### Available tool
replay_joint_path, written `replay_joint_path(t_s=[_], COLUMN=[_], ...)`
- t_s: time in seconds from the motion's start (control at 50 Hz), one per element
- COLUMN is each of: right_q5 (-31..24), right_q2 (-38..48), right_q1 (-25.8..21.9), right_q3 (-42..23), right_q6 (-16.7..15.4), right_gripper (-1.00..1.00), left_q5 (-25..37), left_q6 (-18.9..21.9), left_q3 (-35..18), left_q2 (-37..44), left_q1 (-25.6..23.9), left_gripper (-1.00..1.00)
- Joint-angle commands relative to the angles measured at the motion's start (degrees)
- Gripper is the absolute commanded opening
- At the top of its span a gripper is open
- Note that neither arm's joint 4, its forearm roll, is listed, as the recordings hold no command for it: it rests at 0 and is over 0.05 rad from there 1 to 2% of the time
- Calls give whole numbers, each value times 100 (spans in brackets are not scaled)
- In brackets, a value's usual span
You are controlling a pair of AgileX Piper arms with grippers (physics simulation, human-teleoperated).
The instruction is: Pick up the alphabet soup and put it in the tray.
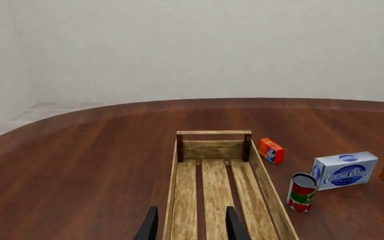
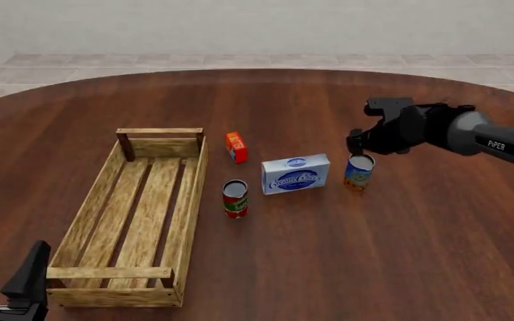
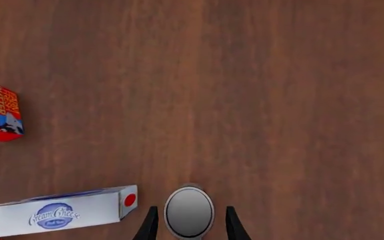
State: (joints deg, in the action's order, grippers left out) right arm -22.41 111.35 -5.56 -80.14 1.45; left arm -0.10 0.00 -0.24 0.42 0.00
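Soup (image 2: 359, 172) upright on table (image 2: 400, 254), right of cream cheese box (image 2: 296, 173), well apart from tray (image 2: 141, 221). Right gripper (image 3: 189, 224) poised straight above soup (image 3: 189, 212), jaws spread, one finger (image 3: 150, 225) on each side of the silvery top; contact cannot be told. Left gripper (image 1: 189, 225) near tray's (image 1: 216, 185) near end, jaws spread, holding nothing. Red-green can (image 2: 235, 198) between tray and cream cheese box. Butter box (image 2: 235, 146) just past tray's far right corner.

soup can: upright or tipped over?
Upright. The alphabet soup stands on the table; the right wrist view shows its round top between the open fingers.
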Motion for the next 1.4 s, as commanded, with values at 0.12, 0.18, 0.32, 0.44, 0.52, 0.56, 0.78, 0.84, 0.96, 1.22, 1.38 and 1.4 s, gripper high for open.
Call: replay_joint_path(t_s=[0.12, 0.18, 0.32, 0.44, 0.52, 0.56, 0.78, 0.84, 0.96, 1.22, 1.38, 1.4], right_q5=[216, 277, 420, 534, 574, 576, 579, 572, 546, 414, 306, 288], right_q2=[264, 320, 456, 567, 580, 575, 568, 543, 455, -2, -333, -385], right_q1=[-23, -27, -40, -87, -119, -119, -125, -137, -134, -122, -110, -105], right_q3=[90, 128, 221, 286, 330, 335, 358, 368, 381, 442, 472, 474], right_q6=[91, 112, 178, 236, 274, 265, 264, 267, 254, 177, 93, 90], right_gripper=[100, 100, 100, 100, 100, -100, -100, -100, -100, -100, -100, -100], left_q5=[0, 0, 0, 0, 0, 0, 0, 0, 0, 0, 0, 0], left_q6=[0, 0, 0, 0, 0, 0, 0, 0, 0, 0, 0, 0], left_q3=[0, 0, 0, 0, 0, 0, 0, 0, 0, 0, 0, 0], left_q2=[0, 0, 0, 0, 0, 0, 0, 0, 0, 0, 0, 0], left_q1=[0, 0, 0, 0, 0, 0, 0, 0, 0, 0, 0, 0], left_gripper=[100, 100, 100, 100, 100, 100, 100, 100, 100, 100, 100, 100])
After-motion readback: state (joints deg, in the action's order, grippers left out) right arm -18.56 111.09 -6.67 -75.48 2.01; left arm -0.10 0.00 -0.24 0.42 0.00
